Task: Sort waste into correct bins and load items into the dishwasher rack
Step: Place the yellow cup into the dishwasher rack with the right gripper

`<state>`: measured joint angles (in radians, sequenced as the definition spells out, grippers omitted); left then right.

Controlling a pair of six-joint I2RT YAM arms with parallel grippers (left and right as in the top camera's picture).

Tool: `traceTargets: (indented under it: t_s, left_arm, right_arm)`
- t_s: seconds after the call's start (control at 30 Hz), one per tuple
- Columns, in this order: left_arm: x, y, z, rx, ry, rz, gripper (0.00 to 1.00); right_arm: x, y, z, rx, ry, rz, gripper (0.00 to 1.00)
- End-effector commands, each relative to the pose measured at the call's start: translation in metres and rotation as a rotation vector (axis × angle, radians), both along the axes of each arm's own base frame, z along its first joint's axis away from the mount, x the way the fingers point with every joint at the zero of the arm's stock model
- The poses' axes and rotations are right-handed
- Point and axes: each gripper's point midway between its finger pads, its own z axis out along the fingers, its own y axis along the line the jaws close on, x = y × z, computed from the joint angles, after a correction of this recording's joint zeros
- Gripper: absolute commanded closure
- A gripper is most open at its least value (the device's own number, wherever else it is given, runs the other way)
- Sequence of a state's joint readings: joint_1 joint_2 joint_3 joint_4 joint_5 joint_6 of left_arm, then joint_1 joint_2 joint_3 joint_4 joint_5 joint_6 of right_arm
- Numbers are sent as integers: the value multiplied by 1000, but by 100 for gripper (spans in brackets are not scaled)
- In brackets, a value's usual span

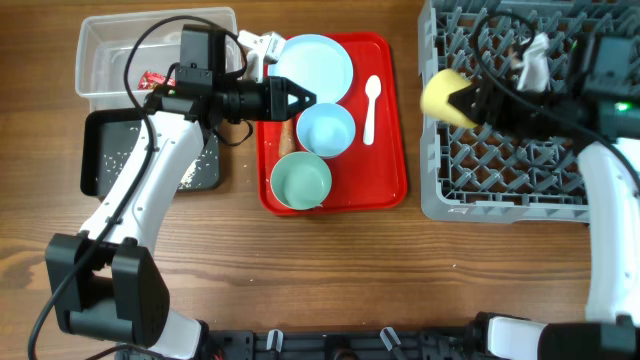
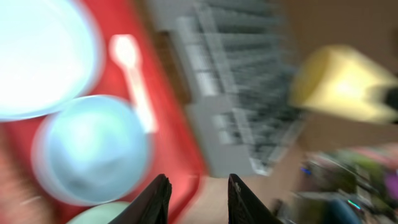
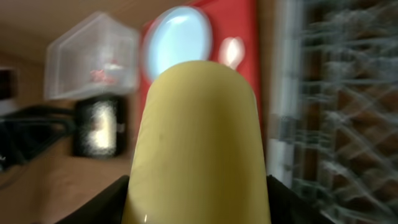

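the small yellow cup [image 3: 199, 143] fills the right wrist view, lying lengthwise between the right gripper's [image 1: 468, 100] two fingers [image 3: 115, 199], which press on it from either side. the jaws stand fairly wide, shut on the cup's body. from overhead the cup hangs over the left edge of the grey dishwasher rack [image 1: 500, 195], its rounded end pointing toward the red tray [image 1: 385, 180].

the left gripper [image 1: 300, 98] hovers over the tray's left half, its jaws a little apart and holding nothing; in its own blurred view the two dark fingers [image 2: 152, 199] show the tray's edge and bare table between them. just beside its tips is the light-blue bowl [image 1: 325, 130], with the large light-blue plate [image 1: 312, 65] behind it and the mint-green bowl [image 1: 300, 180] in front. the white plastic spoon [image 1: 370, 108] lies on the tray to the right of the plate and bowl.

left of the tray, the clear tub [image 1: 100, 45] holds the red wrapper [image 1: 155, 80], and the black tub [image 1: 95, 150] holds scattered white rice grains [image 1: 115, 160].
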<state>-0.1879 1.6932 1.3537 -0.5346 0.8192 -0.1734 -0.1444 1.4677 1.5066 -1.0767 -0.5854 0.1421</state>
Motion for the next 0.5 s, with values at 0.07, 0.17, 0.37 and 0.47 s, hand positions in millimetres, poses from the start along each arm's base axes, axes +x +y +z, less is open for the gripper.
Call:
traceTargets:
  t_s: [0.07,0.17,0.37,0.47]
  left_arm:
    - [22,41,-24,257,-25,199,69]
    - [22,44,-28,278,-19,213,68]
    - [24,48,-30,301,-21,230,65]
    - [24,50,-30,306,-21,234,65]
  right_arm:
    - [-25,-57,1,-371,130,-217,53]
    - [-37,-58,-27,-382,280,-187,52]
    - [-51,-55,-84,-427,555,-74,53]
    - [-52,-45,-99,-437,602,-24,52]
